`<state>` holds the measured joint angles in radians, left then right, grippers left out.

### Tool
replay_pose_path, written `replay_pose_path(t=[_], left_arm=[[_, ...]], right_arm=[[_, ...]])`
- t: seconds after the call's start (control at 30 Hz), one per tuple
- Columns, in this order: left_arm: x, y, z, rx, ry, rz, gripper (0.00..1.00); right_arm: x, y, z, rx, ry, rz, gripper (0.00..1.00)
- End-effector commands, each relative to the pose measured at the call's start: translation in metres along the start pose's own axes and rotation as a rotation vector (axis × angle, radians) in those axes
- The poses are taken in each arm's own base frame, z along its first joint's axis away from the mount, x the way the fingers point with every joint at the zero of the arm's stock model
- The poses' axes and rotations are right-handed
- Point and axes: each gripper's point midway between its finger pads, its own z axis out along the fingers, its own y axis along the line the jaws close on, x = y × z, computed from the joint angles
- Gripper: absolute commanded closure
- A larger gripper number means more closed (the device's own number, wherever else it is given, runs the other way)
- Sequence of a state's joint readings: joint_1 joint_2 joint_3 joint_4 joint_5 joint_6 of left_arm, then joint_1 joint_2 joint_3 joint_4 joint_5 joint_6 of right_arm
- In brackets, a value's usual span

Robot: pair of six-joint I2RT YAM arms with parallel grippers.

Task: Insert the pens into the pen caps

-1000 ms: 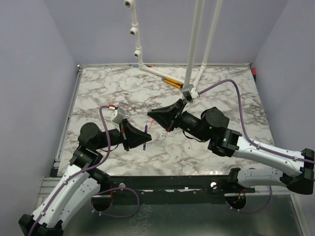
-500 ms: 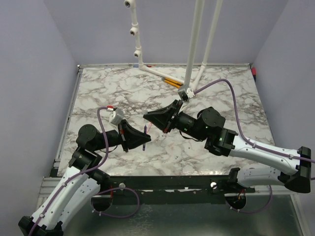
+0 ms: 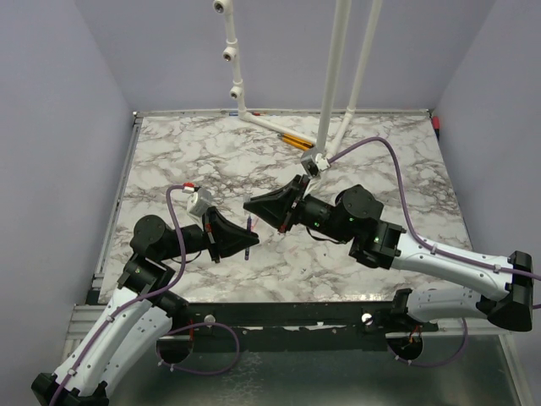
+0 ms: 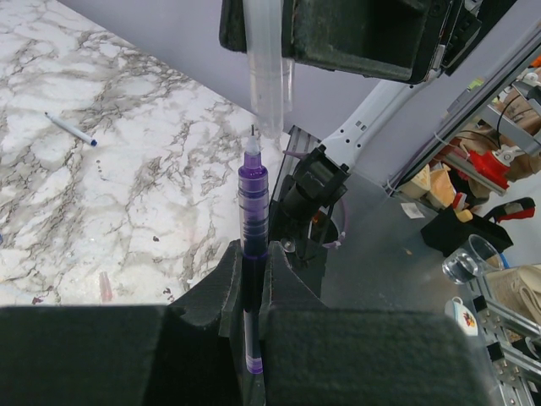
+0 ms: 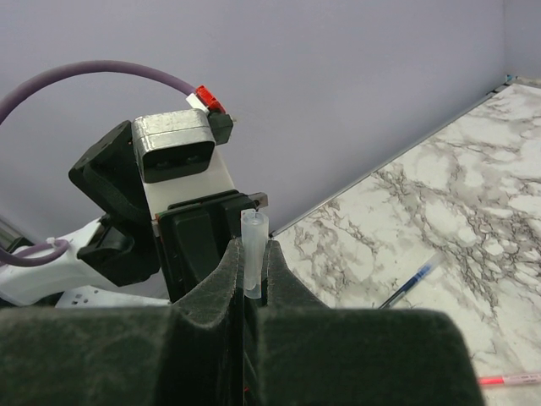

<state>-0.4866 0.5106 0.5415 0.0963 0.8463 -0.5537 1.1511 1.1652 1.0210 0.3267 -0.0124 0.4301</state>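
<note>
My left gripper (image 4: 251,254) is shut on a dark purple pen (image 4: 254,194), which stands upright between its pads with the tip pointing up. Straight above that tip hangs a clear pen cap (image 4: 269,68), with my right gripper (image 5: 251,254) shut on it (image 5: 254,245). The tip is right at the cap's mouth; I cannot tell whether it is inside. From above, the two grippers meet nose to nose over the table's middle, left (image 3: 241,241) and right (image 3: 251,207). A blue pen (image 5: 414,282) and a pink-red pen (image 5: 507,379) lie on the marble.
Orange-and-black sticks (image 3: 296,139) lie at the back beside the feet of a white pipe frame (image 3: 338,76). The blue pen (image 4: 72,129) lies on the marble table (image 3: 169,161) to the right of my left gripper. Purple walls close in the sides.
My right gripper has moved left and a little toward the left gripper, which brought the cap up to the pen's tip. The left gripper has shifted slightly. Both grips are unchanged.
</note>
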Motion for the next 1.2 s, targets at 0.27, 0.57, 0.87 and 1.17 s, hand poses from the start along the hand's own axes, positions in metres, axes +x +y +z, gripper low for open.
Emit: replay_pose_path(t=[0.27,0.57,0.87,1.17], left_arm=[[-0.0024,-0.0027,-0.0006,0.012,-0.017,0.03,1.0],[-0.003,-0.0011,-0.0005,0.002,-0.021,0.028,1.0],[-0.0045,0.0016,-0.0005,-0.015,-0.031,0.032,1.0],[-0.0044,0.0022,-0.0007,-0.018,-0.032,0.032,1.0]], right_arm=[[0.0162,-0.0033,-0.0045,0.002,0.035,0.01,0.99],[0.0203,-0.0022,-0.0058,-0.008,0.043,0.022,0.99],[0.0204,0.001,-0.0093,-0.024,0.041,0.039,0.99],[0.022,0.0008,-0.0109,-0.029,0.03,0.049,0.99]])
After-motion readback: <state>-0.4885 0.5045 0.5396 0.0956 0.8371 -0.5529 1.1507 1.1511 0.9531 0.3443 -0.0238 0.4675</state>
